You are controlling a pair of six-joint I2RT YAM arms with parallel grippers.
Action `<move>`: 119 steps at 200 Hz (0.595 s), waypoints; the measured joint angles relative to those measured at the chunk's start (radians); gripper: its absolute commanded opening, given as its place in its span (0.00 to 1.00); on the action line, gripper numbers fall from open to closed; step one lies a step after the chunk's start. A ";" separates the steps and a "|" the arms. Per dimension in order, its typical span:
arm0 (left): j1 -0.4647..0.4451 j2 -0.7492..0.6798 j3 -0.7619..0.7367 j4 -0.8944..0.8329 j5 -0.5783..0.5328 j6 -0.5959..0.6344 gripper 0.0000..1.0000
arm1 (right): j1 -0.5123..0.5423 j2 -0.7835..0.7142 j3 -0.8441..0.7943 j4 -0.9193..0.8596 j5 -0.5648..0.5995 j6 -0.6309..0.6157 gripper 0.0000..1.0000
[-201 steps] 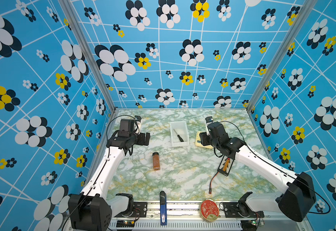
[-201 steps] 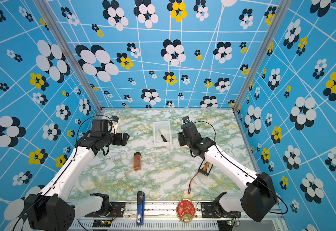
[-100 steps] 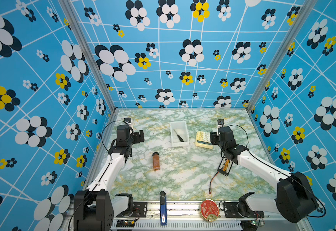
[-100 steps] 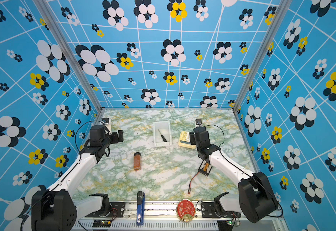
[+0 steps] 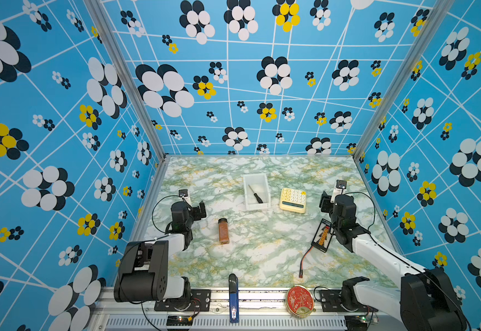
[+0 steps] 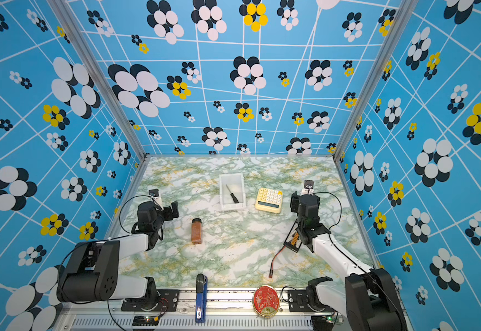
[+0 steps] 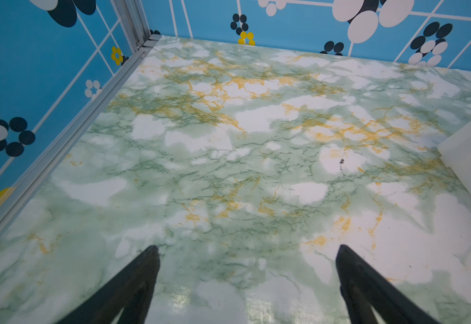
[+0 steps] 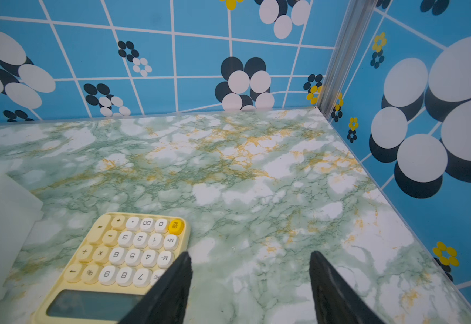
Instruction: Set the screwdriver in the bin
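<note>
Both arms have drawn back to their sides. The left gripper point(image 7: 247, 249) and right gripper point(image 8: 249, 258) gape empty. The screwdriver point(image 5: 255, 194) lies inside the bin point(image 5: 257, 207), mid-table, so the job looks done.

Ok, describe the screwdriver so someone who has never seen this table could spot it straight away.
On the green marble table, look toward the back middle for the white open bin beside the yellow calculator. The screwdriver lies slanted inside it. It is the bin's only content: slim, with a black handle and thin silver shaft.
</note>
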 measured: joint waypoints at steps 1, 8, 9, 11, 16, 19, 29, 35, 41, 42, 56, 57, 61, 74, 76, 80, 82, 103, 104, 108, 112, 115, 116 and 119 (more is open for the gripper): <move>0.000 0.002 -0.003 0.009 0.000 0.000 0.99 | 0.000 0.000 -0.002 0.002 0.000 0.000 0.69; 0.000 0.016 -0.014 0.052 0.000 0.000 0.99 | -0.005 0.002 -0.021 0.025 0.000 -0.004 0.70; 0.000 0.017 -0.015 0.056 0.000 0.000 0.99 | -0.005 0.002 -0.023 0.026 0.000 -0.005 0.70; 0.000 0.021 -0.018 0.066 0.000 0.000 0.99 | -0.005 0.003 -0.028 0.030 0.000 -0.007 0.70; 0.000 0.030 -0.024 0.092 0.001 0.000 0.99 | -0.008 0.006 -0.039 0.045 0.000 -0.010 0.70; 0.000 0.034 -0.028 0.103 0.001 0.000 0.99 | -0.009 0.010 -0.044 0.052 0.000 -0.011 0.70; 0.000 0.048 -0.038 0.151 0.002 0.000 0.99 | -0.013 0.029 -0.061 0.090 0.000 -0.020 0.70; 0.000 0.056 -0.043 0.178 0.001 0.000 0.99 | -0.018 0.045 -0.068 0.113 -0.003 -0.026 0.70; 0.000 0.068 -0.050 0.209 0.001 0.000 0.99 | -0.022 0.065 -0.076 0.137 -0.003 -0.032 0.70; 0.000 0.069 -0.051 0.213 0.001 0.000 0.99 | -0.023 0.067 -0.077 0.141 -0.004 -0.033 0.70; 0.000 0.096 -0.067 0.276 0.001 0.000 0.99 | -0.030 0.116 -0.096 0.200 -0.004 -0.048 0.71; 0.000 0.098 -0.068 0.279 0.001 0.000 0.99 | -0.030 0.119 -0.097 0.203 -0.004 -0.049 0.71; 0.000 0.105 -0.074 0.296 0.002 0.000 0.99 | -0.032 0.133 -0.103 0.224 -0.005 -0.055 0.71; 0.000 0.124 -0.092 0.344 0.007 0.001 0.99 | -0.044 0.174 -0.123 0.284 -0.013 -0.063 0.71; -0.001 0.126 -0.094 0.349 0.008 0.001 0.99 | -0.045 0.177 -0.125 0.290 -0.015 -0.064 0.71; -0.001 0.131 -0.100 0.364 0.008 0.002 0.99 | -0.053 0.188 -0.130 0.307 -0.019 -0.065 0.71; -0.001 0.133 -0.102 0.370 0.009 0.004 0.99 | -0.056 0.193 -0.133 0.313 -0.024 -0.066 0.71; -0.001 0.141 -0.123 0.426 0.011 0.004 0.99 | -0.105 0.243 -0.138 0.378 -0.067 -0.063 0.71; -0.001 0.142 -0.124 0.427 0.011 0.004 0.99 | -0.106 0.245 -0.138 0.381 -0.068 -0.063 0.71; -0.001 0.143 -0.128 0.441 0.011 0.004 0.99 | -0.119 0.258 -0.139 0.401 -0.078 -0.061 0.71; -0.001 0.145 -0.132 0.453 0.010 0.004 0.99 | -0.128 0.272 -0.139 0.418 -0.085 -0.060 0.71; -0.001 0.145 -0.135 0.462 0.011 0.004 0.99 | -0.134 0.281 -0.140 0.433 -0.091 -0.058 0.71; -0.001 0.145 -0.136 0.465 0.010 0.004 0.99 | -0.136 0.286 -0.140 0.438 -0.092 -0.058 0.71; -0.001 0.146 -0.139 0.472 0.010 0.004 0.99 | -0.139 0.295 -0.140 0.448 -0.096 -0.058 0.71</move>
